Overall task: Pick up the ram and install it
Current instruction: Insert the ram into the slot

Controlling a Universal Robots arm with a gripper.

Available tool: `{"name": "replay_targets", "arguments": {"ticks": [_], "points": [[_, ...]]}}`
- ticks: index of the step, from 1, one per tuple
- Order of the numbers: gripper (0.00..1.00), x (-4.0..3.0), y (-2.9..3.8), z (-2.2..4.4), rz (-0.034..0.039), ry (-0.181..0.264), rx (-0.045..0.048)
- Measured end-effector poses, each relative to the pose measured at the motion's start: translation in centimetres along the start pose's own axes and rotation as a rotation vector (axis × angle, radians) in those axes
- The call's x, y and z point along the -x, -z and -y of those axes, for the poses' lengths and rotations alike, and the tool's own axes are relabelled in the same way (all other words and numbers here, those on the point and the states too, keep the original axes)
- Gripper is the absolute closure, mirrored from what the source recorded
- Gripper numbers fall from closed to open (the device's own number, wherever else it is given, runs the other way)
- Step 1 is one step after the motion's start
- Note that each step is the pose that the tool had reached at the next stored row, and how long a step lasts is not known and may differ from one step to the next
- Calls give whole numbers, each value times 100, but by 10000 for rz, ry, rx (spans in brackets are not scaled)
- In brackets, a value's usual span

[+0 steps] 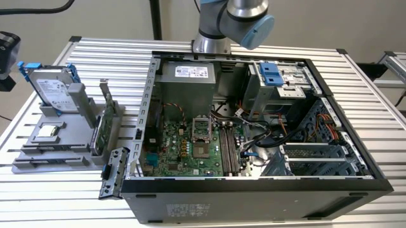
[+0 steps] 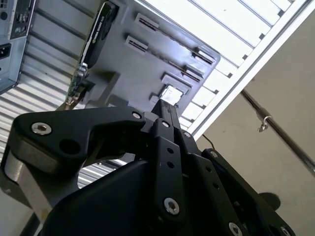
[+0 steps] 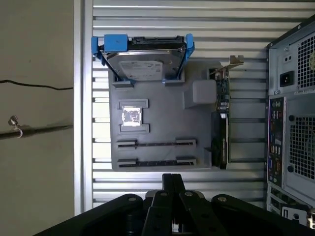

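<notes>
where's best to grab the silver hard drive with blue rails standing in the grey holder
I'd grip the silver hard drive's free upper edge from above, pinching across its thin thickness. It leans on edge, bottom seated in the grey holder, blue rails covering both ends.

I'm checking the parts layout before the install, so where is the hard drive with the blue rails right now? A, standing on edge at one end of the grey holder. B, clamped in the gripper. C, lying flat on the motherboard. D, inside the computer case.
A: in the first wrist view the hard drive stands on edge in a slot at the end of the grey holder, outside the computer case.
</notes>
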State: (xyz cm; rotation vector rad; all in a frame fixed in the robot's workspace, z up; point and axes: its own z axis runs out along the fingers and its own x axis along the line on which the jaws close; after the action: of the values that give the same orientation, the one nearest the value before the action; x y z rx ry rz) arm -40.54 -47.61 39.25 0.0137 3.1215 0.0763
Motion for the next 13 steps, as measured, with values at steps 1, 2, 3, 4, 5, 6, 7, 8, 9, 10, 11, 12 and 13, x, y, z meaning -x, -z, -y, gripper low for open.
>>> {"name": "replay_targets", "arguments": {"ticks": [1,2,3,4,5,6,7,8,9,10,11,12,13], "points": [[100,0,1,6,-1,6,0],[100,0,1,12,-2,12,0],[100,0,1,17,-1,18,0],[100,0,1,21,-2,22,0],[100,0,2,22,-2,24,0],[100,0,2,22,-2,25,0],[100,0,1,23,-2,26,1],[100,0,1,25,-2,27,1],[100,0,1,25,-1,27,0],[100,0,2,26,-2,27,1],[100,0,2,26,-2,27,0],[100,0,2,26,-2,27,0],[100,0,2,26,-2,27,1]]}}
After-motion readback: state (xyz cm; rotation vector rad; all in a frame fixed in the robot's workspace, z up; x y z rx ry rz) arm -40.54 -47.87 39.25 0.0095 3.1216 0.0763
